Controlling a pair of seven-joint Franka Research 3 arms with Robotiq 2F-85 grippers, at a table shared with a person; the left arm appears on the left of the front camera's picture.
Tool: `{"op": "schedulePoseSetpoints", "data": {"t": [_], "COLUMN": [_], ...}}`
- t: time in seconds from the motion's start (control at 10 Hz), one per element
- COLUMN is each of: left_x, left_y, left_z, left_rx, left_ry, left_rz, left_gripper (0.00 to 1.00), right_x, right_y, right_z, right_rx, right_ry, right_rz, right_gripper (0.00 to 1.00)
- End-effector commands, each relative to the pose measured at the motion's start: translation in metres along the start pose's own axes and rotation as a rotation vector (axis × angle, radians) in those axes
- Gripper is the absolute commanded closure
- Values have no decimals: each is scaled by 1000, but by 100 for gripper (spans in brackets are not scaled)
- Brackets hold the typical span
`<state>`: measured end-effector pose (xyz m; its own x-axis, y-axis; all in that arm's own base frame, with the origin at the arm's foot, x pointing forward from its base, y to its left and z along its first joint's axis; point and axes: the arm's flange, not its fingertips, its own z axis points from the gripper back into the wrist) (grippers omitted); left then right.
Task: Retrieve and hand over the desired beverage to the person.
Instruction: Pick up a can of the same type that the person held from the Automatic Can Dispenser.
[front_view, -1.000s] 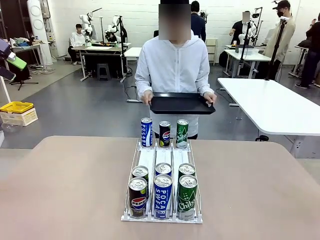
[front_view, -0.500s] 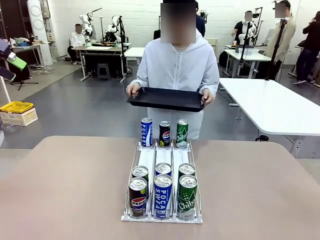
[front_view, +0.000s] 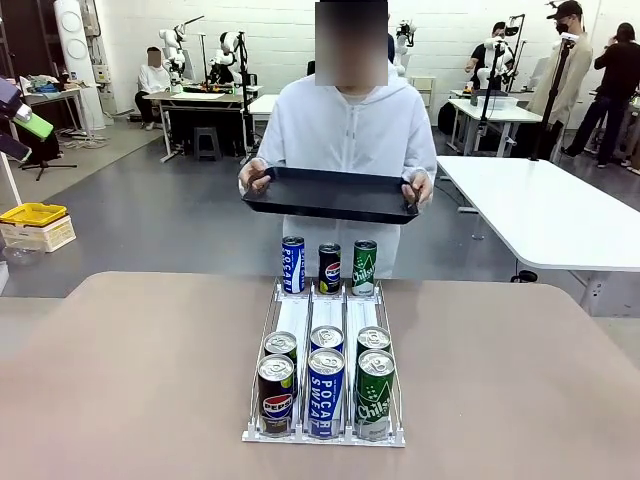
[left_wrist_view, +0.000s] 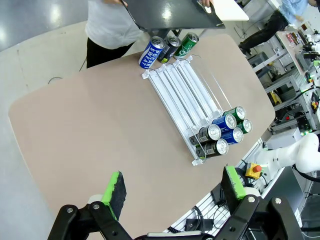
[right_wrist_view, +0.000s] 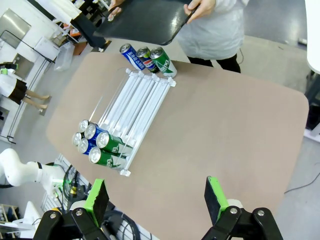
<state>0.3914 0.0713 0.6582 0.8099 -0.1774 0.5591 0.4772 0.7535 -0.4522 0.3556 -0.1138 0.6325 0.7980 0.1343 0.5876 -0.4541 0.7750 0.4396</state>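
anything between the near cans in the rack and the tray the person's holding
Yes: three upright cans at the far end of the rack stand between the near cans and the tray, which is held higher than them.

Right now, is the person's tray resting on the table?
No, the person holds the black tray up in the air, off the table.

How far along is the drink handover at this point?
Done: nothing; all nine cans sit in the rack. In hand: the person holds a black tray; the left tool and right tool hover open, empty, above the table. Left: grasp a can, deliver it.
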Motion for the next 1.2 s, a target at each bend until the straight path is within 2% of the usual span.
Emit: {"op": "schedulePoseSetpoints", "data": {"t": [0.0,1.1], "left_x": [1,1], "left_y": [1,1], "left_z": [2,2], "left_rx": [-13,-13], "left_ry": [-6,-6], "left_rz": [-12,-12], "left_gripper": [0,0], "right_x": [3,3], "right_y": [-2,-2], "right_z": [0,0], "right_rx": [26,26], "right_ry": [-10,-10], "right_rz": [15,15], "right_gripper": [0,0]}}
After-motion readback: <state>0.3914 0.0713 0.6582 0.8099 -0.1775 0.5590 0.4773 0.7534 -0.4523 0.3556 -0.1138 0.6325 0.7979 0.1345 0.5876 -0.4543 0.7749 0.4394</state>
